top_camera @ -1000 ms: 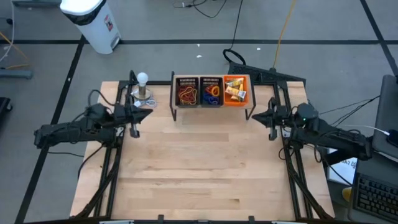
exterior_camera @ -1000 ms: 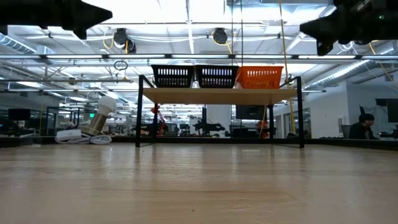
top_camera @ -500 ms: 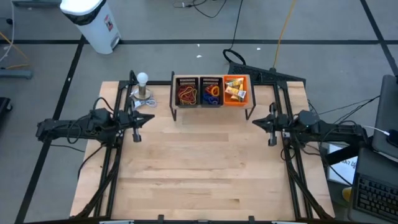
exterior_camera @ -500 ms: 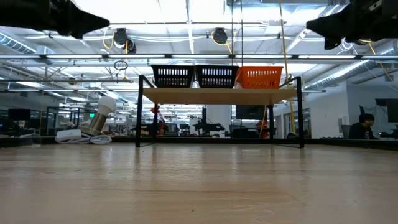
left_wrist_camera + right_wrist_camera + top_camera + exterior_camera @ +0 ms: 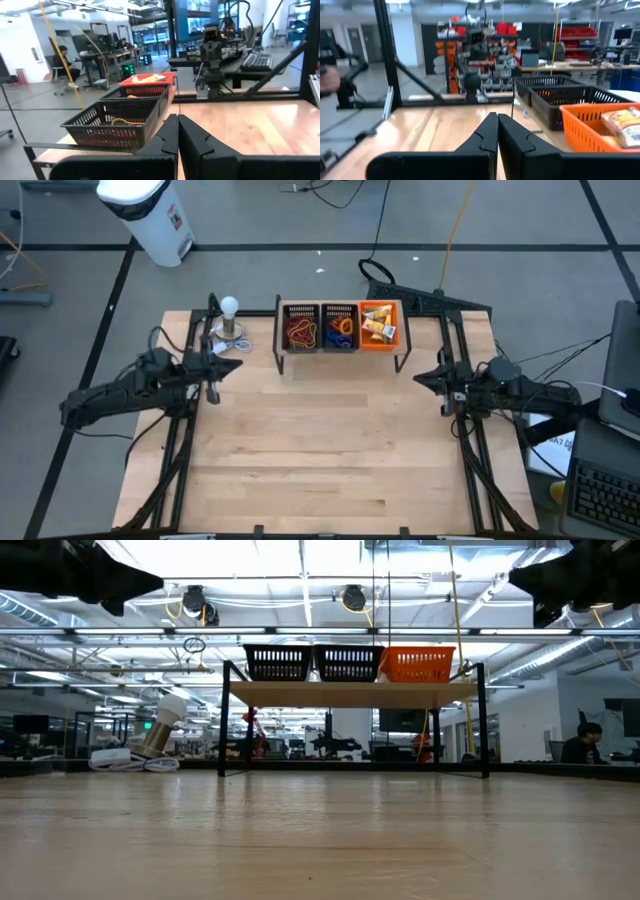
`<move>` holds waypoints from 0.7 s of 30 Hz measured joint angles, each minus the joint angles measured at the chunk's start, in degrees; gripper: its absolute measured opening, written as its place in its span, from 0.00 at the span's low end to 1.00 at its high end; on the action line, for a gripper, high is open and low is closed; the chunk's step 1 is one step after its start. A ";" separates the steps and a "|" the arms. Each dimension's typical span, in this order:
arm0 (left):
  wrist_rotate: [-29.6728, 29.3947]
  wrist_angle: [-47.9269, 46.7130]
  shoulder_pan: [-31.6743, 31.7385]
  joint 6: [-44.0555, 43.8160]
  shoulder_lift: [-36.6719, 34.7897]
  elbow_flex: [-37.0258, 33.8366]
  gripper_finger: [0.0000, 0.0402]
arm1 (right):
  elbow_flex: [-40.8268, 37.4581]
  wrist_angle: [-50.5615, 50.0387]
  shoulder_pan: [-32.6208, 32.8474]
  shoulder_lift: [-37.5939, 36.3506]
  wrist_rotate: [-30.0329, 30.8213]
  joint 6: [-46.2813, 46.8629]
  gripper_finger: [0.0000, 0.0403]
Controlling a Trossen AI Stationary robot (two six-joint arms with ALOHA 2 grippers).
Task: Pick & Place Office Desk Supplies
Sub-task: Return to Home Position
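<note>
A low shelf (image 5: 350, 692) at the table's far edge carries three baskets. The left black basket (image 5: 300, 330) holds red, orange and yellow elastic loops (image 5: 299, 332). Blue and orange loops (image 5: 341, 330) lie in the middle black basket. The orange basket (image 5: 378, 326) holds yellow packets (image 5: 377, 329) (image 5: 620, 122). My left gripper (image 5: 236, 366) (image 5: 177, 118) hovers shut and empty above the table's left side, pointing level toward the middle. Over the right side, my right gripper (image 5: 418, 377) (image 5: 497, 116) is likewise shut, empty and level.
A white ball-topped metal stand (image 5: 230, 325) stands on the table left of the shelf. Bare wooden table (image 5: 320, 440) spreads between the arms and toward the near edge. A white bin (image 5: 150, 215) stands on the floor beyond the far left; a keyboard (image 5: 600, 490) lies off the right edge.
Both shut grippers have drawn back a little from the middle: the left toward the table's left edge, the right toward the right and near edges. Both stay high and level. Nothing in the baskets has moved.
</note>
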 joint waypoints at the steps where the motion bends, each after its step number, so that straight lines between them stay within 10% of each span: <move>1: -0.61 -0.91 -0.54 -0.13 -1.16 -0.03 0.00 | -0.17 0.31 0.00 -0.86 0.56 0.53 0.00; 21: -7.26 6.04 -7.91 -3.88 -9.63 -15.34 0.00 | -16.26 13.14 0.00 -1.16 3.81 5.23 0.00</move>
